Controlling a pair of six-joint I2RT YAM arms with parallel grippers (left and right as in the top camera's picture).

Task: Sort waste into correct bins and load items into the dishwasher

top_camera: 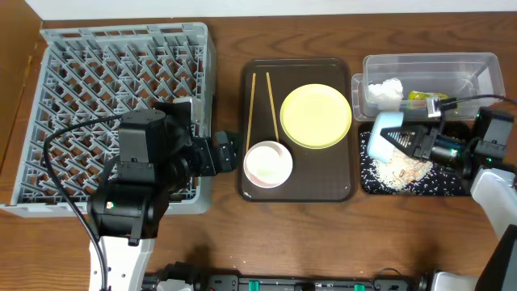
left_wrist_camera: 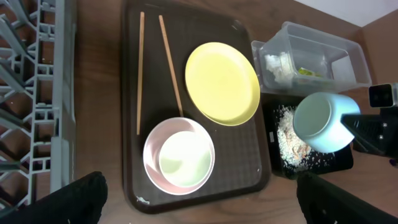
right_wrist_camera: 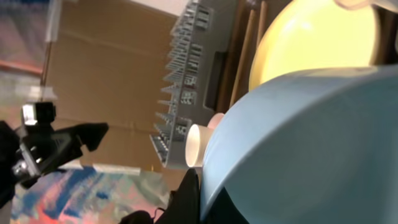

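My right gripper (top_camera: 401, 139) is shut on the rim of the light blue bowl (top_camera: 381, 136), tipped over the black tray (top_camera: 452, 184), where beige rice scraps (top_camera: 397, 170) lie. The bowl fills the right wrist view (right_wrist_camera: 298, 149) and shows in the left wrist view (left_wrist_camera: 320, 122). The clear tub (top_camera: 477, 65) holds the white tissue (top_camera: 385, 90) and the snack wrapper (top_camera: 424, 99). The yellow plate (top_camera: 315, 115), white-pink bowl (top_camera: 267, 164) and chopsticks (top_camera: 251, 109) lie on the brown tray (top_camera: 339, 190). My left gripper (left_wrist_camera: 199, 199) is open beside the brown tray's left edge. The grey dish rack (top_camera: 105, 89) stands at left.
The brown serving tray sits between the rack and the bins. The black tray lies directly in front of the clear tub at the right. A few rice grains lie on the brown tray's corner (left_wrist_camera: 142, 200). Bare wooden table shows along the front edge (top_camera: 323, 242).
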